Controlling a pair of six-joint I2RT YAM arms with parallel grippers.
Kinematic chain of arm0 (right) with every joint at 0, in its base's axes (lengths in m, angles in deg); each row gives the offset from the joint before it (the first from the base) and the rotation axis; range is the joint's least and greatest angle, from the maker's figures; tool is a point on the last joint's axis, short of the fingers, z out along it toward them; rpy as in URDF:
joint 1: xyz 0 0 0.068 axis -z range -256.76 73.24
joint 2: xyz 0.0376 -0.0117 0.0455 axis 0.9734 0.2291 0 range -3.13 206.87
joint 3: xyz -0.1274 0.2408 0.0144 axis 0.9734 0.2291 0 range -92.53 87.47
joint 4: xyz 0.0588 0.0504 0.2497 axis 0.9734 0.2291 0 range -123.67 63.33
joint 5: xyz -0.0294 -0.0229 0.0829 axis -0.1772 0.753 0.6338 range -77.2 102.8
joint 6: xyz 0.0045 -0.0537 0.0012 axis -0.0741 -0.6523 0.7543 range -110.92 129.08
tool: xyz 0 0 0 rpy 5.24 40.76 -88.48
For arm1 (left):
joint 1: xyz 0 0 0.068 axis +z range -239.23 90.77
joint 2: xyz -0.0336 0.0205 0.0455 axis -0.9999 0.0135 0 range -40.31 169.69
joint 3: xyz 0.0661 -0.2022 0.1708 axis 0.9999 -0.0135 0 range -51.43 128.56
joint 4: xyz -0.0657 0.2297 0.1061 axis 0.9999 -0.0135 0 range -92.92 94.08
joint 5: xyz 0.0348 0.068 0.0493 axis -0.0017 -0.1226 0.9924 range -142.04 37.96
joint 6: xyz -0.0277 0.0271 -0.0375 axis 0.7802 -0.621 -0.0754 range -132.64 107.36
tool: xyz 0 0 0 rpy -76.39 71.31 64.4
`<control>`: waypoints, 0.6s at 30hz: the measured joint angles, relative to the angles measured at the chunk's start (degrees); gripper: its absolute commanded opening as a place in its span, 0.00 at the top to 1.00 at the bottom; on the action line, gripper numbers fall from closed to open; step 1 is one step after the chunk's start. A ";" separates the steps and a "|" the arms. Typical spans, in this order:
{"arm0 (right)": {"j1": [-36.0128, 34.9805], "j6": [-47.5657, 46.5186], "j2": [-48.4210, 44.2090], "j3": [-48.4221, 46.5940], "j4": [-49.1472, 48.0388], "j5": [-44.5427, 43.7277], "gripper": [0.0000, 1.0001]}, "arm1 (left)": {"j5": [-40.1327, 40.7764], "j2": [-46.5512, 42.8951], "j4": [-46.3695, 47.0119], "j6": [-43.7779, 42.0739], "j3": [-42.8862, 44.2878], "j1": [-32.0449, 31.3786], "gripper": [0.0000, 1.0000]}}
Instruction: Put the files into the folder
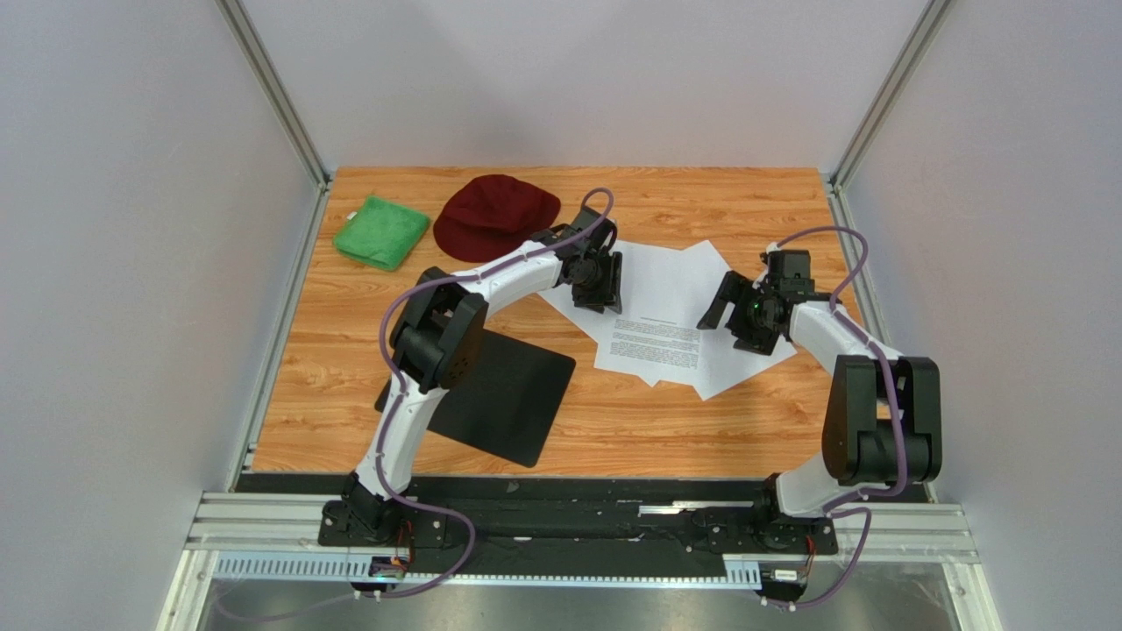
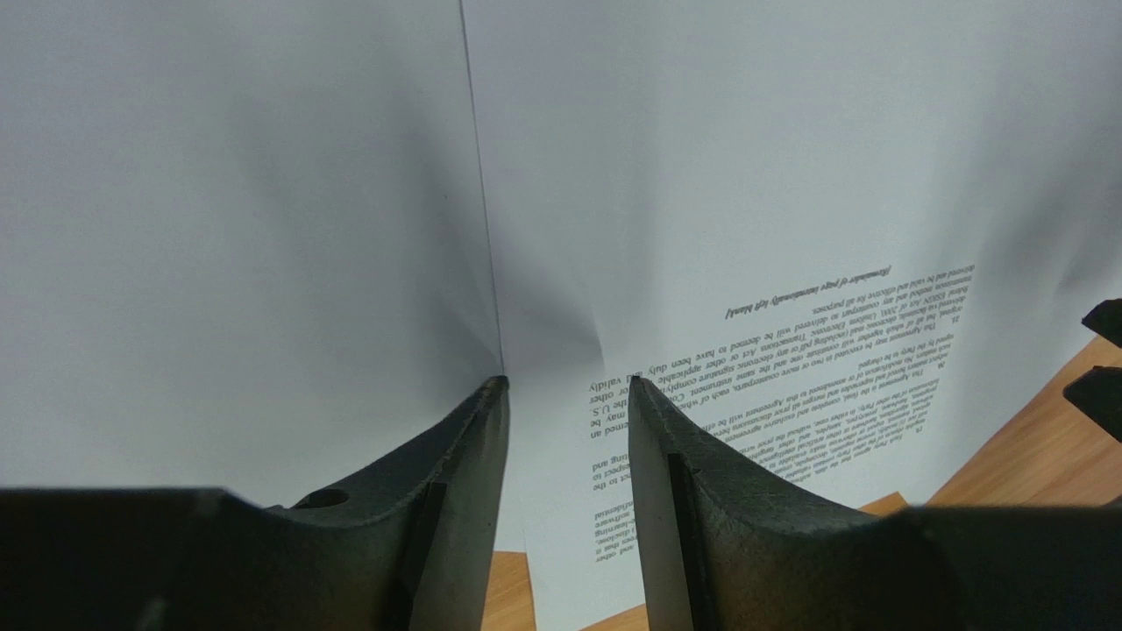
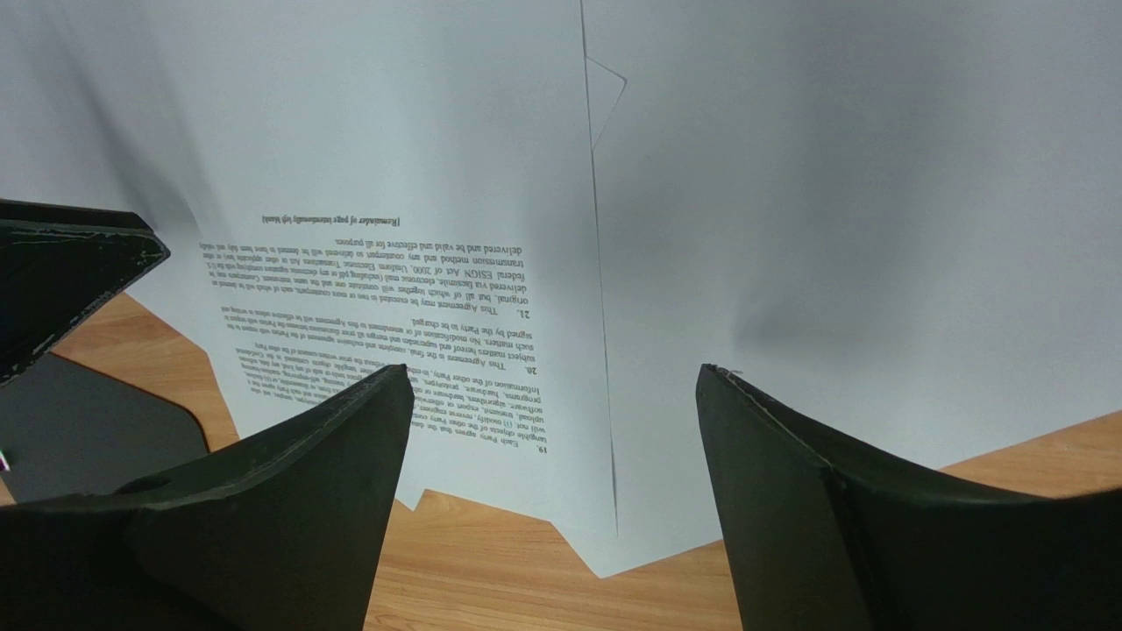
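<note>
Overhead, the files (image 1: 665,316) are lying fanned between the left gripper (image 1: 599,296) and the right gripper (image 1: 724,313), the folder (image 1: 507,395) well apart. Only the left wrist view is showing its jaws narrowly apart, puckering the paper, so you are risking a crease. The right wrist view is showing that gripper's jaws gaping wide, empty.

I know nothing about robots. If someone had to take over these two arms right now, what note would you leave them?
Left claw: half open, tips on the files, paper puckered between them; no firm grip visible.
Right claw: wide open, close above the same pile; contact unclear.
Files: loose overlapping sheets mid-table, printed sheet on top.
Folder: flat beside the left arm, apart from the pile; its visible part holds no paper.
Done: nothing filed.
Left: gather every sheet and put them into the folder.
</note>
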 measured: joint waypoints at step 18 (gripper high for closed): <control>-6.23 -1.49 6.12 -4.37 -0.59 -2.51 0.14 | -4.94 0.42 5.70 7.08 -2.36 0.74 0.58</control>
